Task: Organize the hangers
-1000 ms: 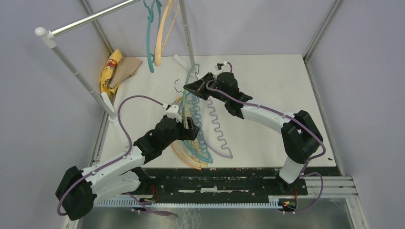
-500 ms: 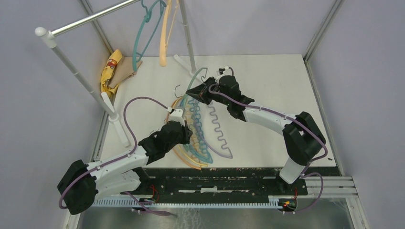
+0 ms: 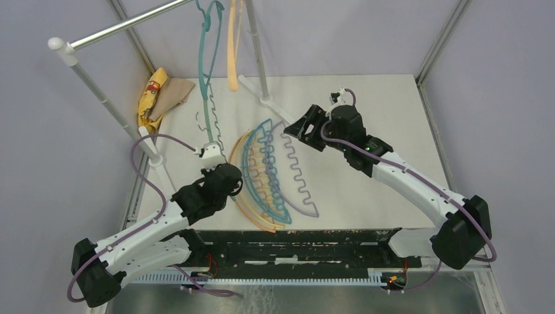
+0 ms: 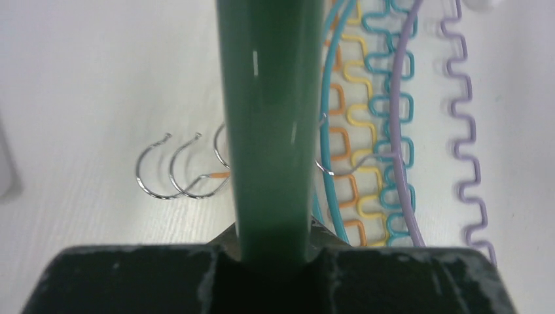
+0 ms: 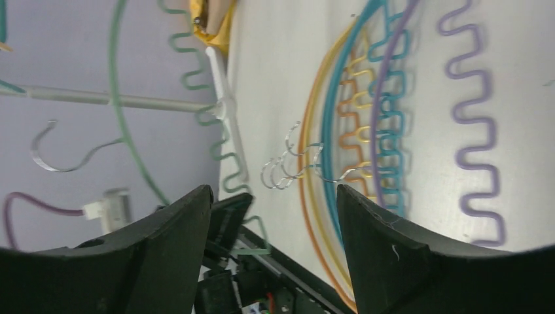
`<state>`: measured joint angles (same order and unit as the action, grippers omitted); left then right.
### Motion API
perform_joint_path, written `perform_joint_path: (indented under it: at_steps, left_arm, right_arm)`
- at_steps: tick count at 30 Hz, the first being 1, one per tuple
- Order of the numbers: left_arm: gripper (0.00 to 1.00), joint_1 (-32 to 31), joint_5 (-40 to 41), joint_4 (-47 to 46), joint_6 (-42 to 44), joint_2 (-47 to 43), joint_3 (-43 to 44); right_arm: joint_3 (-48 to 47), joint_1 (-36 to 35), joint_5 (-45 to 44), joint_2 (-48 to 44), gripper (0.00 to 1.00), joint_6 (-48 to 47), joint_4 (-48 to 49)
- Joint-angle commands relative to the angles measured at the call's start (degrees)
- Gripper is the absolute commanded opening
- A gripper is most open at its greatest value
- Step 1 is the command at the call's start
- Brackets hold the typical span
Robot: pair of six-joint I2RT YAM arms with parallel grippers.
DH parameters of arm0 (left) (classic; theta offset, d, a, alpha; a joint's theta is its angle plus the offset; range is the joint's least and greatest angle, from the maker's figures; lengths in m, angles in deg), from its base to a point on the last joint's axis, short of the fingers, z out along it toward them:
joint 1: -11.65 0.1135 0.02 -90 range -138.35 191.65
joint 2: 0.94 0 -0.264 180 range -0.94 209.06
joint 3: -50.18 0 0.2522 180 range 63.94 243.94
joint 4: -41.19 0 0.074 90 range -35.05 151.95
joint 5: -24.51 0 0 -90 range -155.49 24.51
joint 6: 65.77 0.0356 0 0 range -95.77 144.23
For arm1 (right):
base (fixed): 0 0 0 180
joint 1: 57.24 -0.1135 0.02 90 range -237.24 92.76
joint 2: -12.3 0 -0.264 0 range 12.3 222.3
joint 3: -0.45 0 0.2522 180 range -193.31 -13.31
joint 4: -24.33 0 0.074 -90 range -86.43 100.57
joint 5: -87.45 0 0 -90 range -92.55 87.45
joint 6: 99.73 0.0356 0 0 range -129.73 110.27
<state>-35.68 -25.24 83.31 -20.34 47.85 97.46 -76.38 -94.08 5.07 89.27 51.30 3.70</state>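
**Bench inspection: grip and stock status**

1. The left gripper (image 3: 224, 175) has its jaws closed tight on the bar of the green hanger (image 4: 265, 131). The bar passes straight through the jaws in the wrist view. The hanger stands up from the gripper, off the table (image 3: 379, 104), left of the pile (image 3: 265, 173). In the top view its upper end overlaps the teal hanger (image 3: 203, 46); whether they touch cannot be told.

2. The right gripper (image 5: 275, 196) has its jaws spread wide with nothing between them. It hangs above the table near the far right end of the pile.

3. The pile lies flat at mid-table: teal, orange, yellow and purple bars nested together, with metal hooks (image 4: 167, 176) toward the left. The purple hanger (image 3: 300, 173) forms the right edge.

4. On the rail (image 3: 124, 25), 2 hangers hang side by side: the teal hanger and a pale orange hanger (image 3: 232, 52).

5. A cloth (image 3: 156, 91) lies at the far left corner of the table.
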Motion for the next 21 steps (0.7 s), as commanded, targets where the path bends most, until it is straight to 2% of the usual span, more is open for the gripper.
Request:
perform_joint_path:
  at_steps: [1, 5, 9, 15, 19, 21]
  left_arm:
    - [0.03, -0.1, 14.4, 12.7, -8.3, -0.3, 7.7]
    - [0.03, 0.0, 21.0, 22.4, -13.3, 3.6, 12.2]
    - [0.03, 1.5, 22.1, 23.7, -12.8, 3.8, 14.7]
    - [0.03, 8.9, 18.0, 17.6, -1.1, 3.3, 18.4]
    - [0.03, 16.8, 10.9, 12.9, 8.6, 7.8, 27.2]
    - [0.03, 18.9, 8.9, 11.9, 12.1, 11.4, 32.6]
  right_arm:
    - [2.9, 0.8, -5.3, -4.0, 0.78, -7.2, -7.9]
    - [5.2, 1.9, -4.6, -6.0, 0.78, -7.9, -8.8]
    - [6.2, 3.1, -4.4, -7.8, 0.77, -8.9, -10.8]
    - [7.1, 4.5, -4.8, -11.1, 0.77, -10.2, -13.4]
    - [7.0, 5.3, -5.1, -12.2, 0.77, -10.5, -14.6]
    - [6.3, 5.6, -4.9, -12.4, 0.77, -10.8, -15.3]
